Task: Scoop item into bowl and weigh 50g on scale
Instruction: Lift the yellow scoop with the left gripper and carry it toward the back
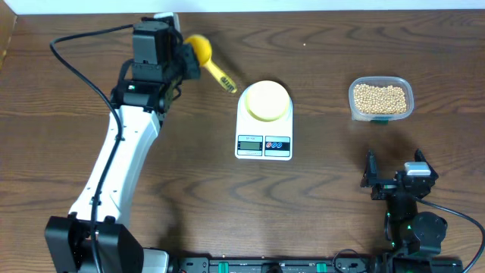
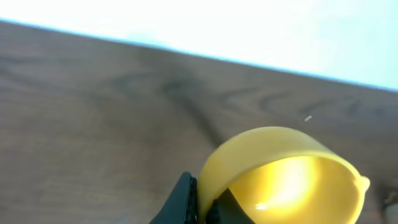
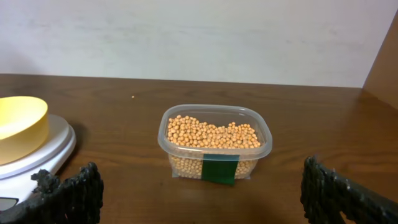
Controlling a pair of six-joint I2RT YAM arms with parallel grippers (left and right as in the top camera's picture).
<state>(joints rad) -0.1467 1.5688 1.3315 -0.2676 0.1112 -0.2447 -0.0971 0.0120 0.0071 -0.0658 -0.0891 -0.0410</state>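
beans [image 3: 213,135] sit in the clear tub [image 3: 214,107] on the right, bowl [image 1: 267,100] sits on the scale [image 1: 264,144] in the middle. left gripper [image 1: 184,57] clamps the yellow scoop [image 1: 200,48], right gripper [image 3: 202,193] spread wide facing the tub

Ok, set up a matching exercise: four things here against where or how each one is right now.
Things:
1. bowl
2. beans
3. scoop
4. right gripper

Places or states:
A. open, holding nothing
B. in the clear tub
C. on the scale
D. its wall clamped by the left gripper

Pairs: 1-C, 2-B, 3-D, 4-A
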